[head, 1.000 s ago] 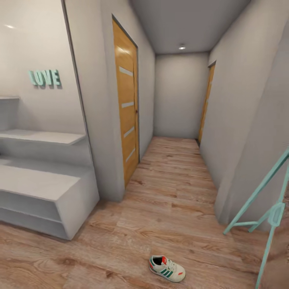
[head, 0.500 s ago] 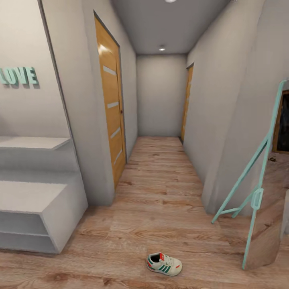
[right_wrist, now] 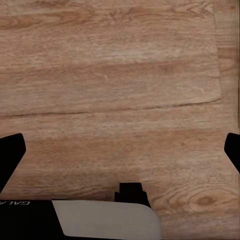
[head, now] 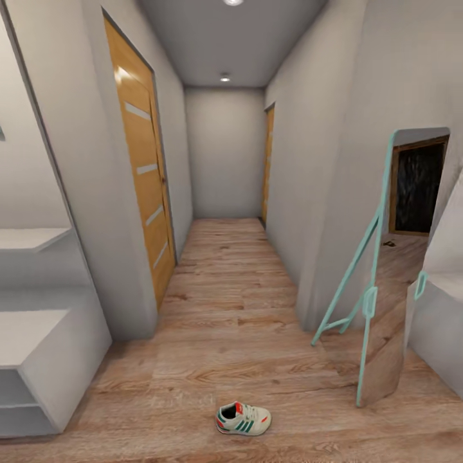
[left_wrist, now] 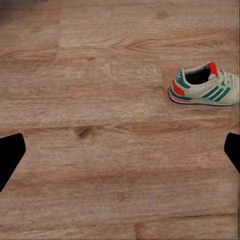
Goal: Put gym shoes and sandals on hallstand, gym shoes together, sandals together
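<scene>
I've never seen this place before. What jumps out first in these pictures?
A lone gym shoe, white with green stripes, lies on the wood-plank corridor floor near the camera. To its right a mint-framed mirror leans by the wall; a white shoe rack stands at left, and an orange door lines the hall.

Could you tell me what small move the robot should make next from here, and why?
Probably keep turning right a little to bring the gym shoe further left in view, then lower the left gripper to it. The shoe lies alone on the corridor floor, near the head view's lower edge, and it also appears in the left wrist view. Both grippers look open and empty, and the hallstand stands close on the left.
</scene>
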Motion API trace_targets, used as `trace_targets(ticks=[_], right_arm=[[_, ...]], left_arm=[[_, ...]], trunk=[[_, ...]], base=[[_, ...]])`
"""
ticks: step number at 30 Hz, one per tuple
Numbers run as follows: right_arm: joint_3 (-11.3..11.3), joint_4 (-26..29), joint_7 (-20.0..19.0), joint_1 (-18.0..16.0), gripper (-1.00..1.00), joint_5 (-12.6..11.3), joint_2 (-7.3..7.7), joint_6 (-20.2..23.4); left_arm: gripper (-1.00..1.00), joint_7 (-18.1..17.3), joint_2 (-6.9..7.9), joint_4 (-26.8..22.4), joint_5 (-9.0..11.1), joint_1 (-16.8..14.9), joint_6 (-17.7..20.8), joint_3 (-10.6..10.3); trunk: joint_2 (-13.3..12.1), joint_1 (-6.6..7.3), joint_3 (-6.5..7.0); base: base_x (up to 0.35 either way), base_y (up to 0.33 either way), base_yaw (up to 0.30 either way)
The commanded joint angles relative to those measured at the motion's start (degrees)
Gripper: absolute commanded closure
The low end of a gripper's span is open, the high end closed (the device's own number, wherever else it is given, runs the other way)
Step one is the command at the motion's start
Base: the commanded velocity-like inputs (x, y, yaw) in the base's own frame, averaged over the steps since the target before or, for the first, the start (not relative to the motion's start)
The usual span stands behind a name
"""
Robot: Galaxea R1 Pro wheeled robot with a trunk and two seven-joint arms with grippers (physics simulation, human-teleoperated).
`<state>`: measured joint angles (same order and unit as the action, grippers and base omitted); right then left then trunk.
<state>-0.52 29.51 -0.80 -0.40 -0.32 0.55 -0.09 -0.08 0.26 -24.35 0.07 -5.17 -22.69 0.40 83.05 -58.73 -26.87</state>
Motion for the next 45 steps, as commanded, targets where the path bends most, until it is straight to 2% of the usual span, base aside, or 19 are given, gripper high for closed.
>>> trace_targets(ticks=[1,45], right_arm=[[-0.06,0.01,-0.08,-0.04,-1.00,-0.03,-0.01,-0.01],[-0.08,-0.19,0.09,-0.02,-1.00,-0.03,-0.02,-0.04]], left_arm=[[-1.00,-0.01,0.00,0.04,-0.02,-0.02,-0.17,0.04],[-1.00,-0.01,0.00,0.09,-0.07,-0.02,-0.16,-0.05]], trunk=[[0.03,0.00,-0.06],[0.03,0.00,-0.06]], base=[[0.000,0.001,-0.300],[0.000,0.000,-0.300]])
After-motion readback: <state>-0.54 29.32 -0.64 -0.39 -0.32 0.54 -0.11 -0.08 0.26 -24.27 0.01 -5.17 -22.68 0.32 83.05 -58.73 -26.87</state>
